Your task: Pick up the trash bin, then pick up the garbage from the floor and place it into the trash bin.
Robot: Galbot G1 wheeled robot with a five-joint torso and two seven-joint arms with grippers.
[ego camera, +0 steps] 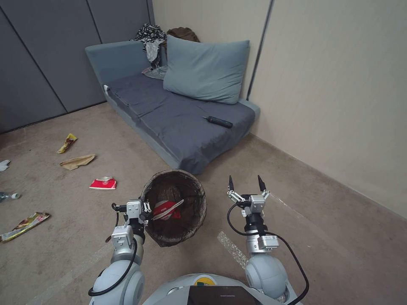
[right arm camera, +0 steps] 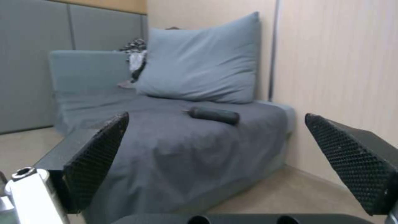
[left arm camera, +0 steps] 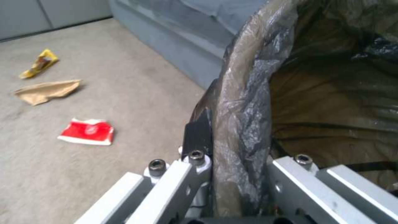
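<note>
My left gripper (ego camera: 146, 208) is shut on the rim of the trash bin (ego camera: 195, 186), holding it up before me; its dark bag (left arm camera: 244, 93) folds over the rim between the fingers. A red-white wrapper (ego camera: 166, 209) lies inside the bin. Garbage lies on the carpet to the left: a red-white wrapper (ego camera: 103, 183), a tan paper bag (ego camera: 77, 161), a yellow packet (ego camera: 67, 142), another long packet (ego camera: 24, 225), a small bottle (ego camera: 8, 196) and a white tissue (ego camera: 3, 164). My right gripper (ego camera: 247, 184) hangs open and empty right of the bin.
A grey sofa (ego camera: 178, 118) with a large pillow (ego camera: 205, 70), clothes and a dark remote-like object (ego camera: 218, 122) stands ahead against the beige wall (ego camera: 339, 93). Open carpet lies to the left and right.
</note>
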